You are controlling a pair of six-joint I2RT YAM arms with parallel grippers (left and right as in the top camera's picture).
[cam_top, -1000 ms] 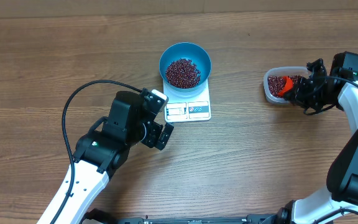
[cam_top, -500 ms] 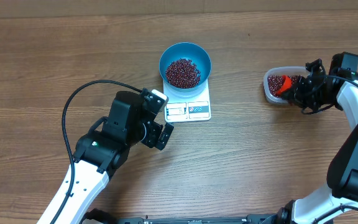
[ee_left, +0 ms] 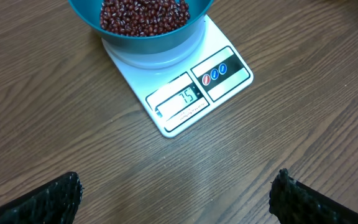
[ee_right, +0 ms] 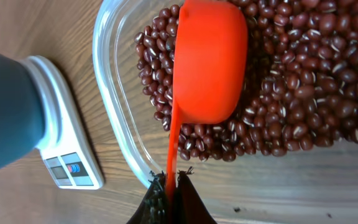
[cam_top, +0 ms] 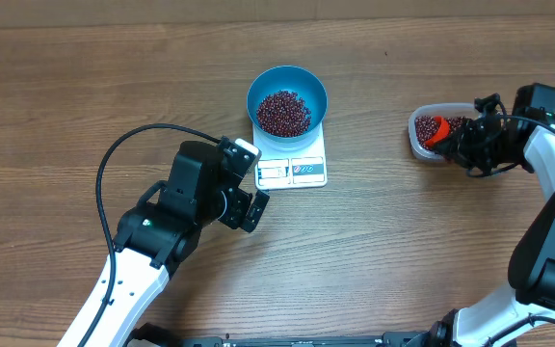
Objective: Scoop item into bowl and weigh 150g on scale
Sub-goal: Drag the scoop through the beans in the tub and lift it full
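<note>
A wooden bench (cam_top: 85, 77) is shown from above. At the upper centre of the frame, the blue bowl (cam_top: 287, 85) is set on the white scale (cam_top: 292, 166), presumably so that whatever is tipped in is weighed at once. A heap of beans (cam_top: 283, 113) is already gathered in it.

Just below and left of the scale, the left end effector (cam_top: 256, 183) is held with its fingers spread wide and nothing between them. Its camera is pointed at the display, probably so that the reading can be watched. In the left wrist view the digits appear to read seventy-five, which would be judged about half of the target.

At the right edge of the frame, the right end effector (cam_top: 462, 143) is clamped on the thin handle of an orange scoop (ee_right: 207, 62). The scoop is held over the beans in a clear tub (ee_right: 114, 124), well apart from the bowl, as if another load is being taken.

The inside of the scoop is turned away, so whether it is loaded cannot be told. The right fingertips are visible at the bottom of the right wrist view. The top of the bowl is cropped in the left wrist view. The display is too small to be read from overhead.
</note>
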